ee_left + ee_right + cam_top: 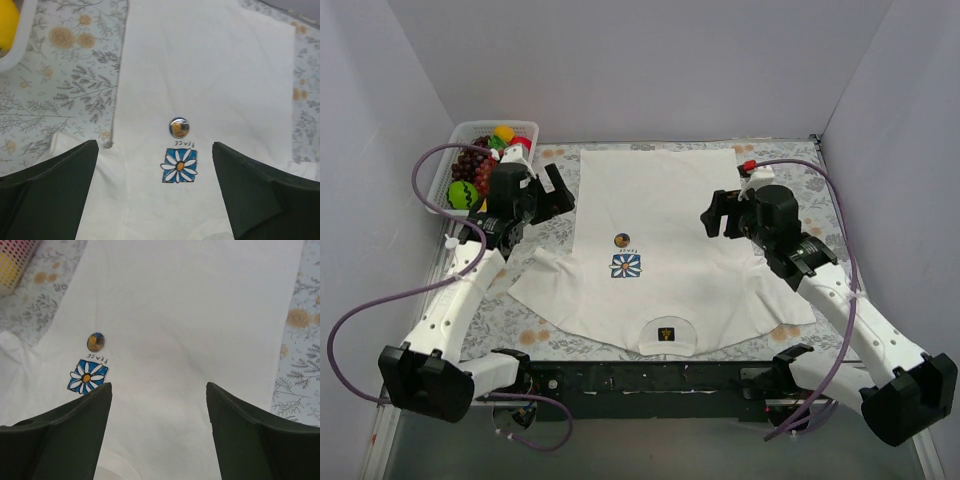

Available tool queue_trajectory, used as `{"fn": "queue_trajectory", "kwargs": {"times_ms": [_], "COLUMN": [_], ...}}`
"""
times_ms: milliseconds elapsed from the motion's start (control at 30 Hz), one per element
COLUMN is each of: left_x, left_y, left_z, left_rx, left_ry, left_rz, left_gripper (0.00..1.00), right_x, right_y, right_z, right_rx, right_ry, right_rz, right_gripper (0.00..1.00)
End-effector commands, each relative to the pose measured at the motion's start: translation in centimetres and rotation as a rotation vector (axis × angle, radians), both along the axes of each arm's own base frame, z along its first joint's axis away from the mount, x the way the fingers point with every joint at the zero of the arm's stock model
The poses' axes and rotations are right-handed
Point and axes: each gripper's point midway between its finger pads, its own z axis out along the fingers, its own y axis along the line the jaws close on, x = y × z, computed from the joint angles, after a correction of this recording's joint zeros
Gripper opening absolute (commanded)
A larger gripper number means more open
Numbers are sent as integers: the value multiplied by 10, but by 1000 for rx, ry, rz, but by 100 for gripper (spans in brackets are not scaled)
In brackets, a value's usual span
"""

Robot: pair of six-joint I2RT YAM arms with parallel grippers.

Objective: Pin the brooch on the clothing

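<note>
The clothing (670,195) is a white T-shirt spread flat on the table, collar and dark neck label (666,334) toward the arms. The brooch (622,239) is a tiny round dark-blue-and-orange button. It lies on the shirt just beyond the blue-and-white flower print (626,266). In the wrist views the brooch (179,127) (95,341) rests on the cloth, touched by neither arm. My left gripper (558,190) (155,150) hovers open at the shirt's left edge, with nothing between its fingers. My right gripper (710,212) (159,386) hangs open and empty over the shirt's right half.
A white basket (470,127) of toy fruit stands at the back left corner. A floral cloth (545,330) covers the table under the shirt. Purple cables loop beside both arms. Grey walls close in the back and sides.
</note>
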Motion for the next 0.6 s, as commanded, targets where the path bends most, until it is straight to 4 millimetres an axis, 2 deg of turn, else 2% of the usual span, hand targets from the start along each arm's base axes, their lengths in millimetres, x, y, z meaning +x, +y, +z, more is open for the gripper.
{"fn": "queue_trajectory", "kwargs": {"times_ms": [0, 33, 100, 133, 300, 567], "left_x": [-6, -11, -16, -21, -22, -24], "left_y": [-27, -27, -30, -29, -25, -35], "left_z": [46, 63, 65, 75, 79, 79], "left_rx": [-139, -163, -180, -187, -179, -183], "left_ry": [-217, -288, -318, -359, -385, -407], "left_rz": [-122, -130, -149, -151, -139, -206], "left_gripper": [98, 98, 98, 98, 98, 98], "right_x": [0, -3, -8, -10, -16, -14], "right_y": [-7, -8, -15, -17, -26, -22], "right_z": [50, 55, 67, 70, 77, 71], "right_rx": [96, 109, 133, 137, 149, 138], "right_ry": [-187, -210, -265, -278, -322, -322], "right_rz": [-39, -41, -59, -63, -90, -67], "right_gripper": [83, 83, 83, 84, 85, 87]}}
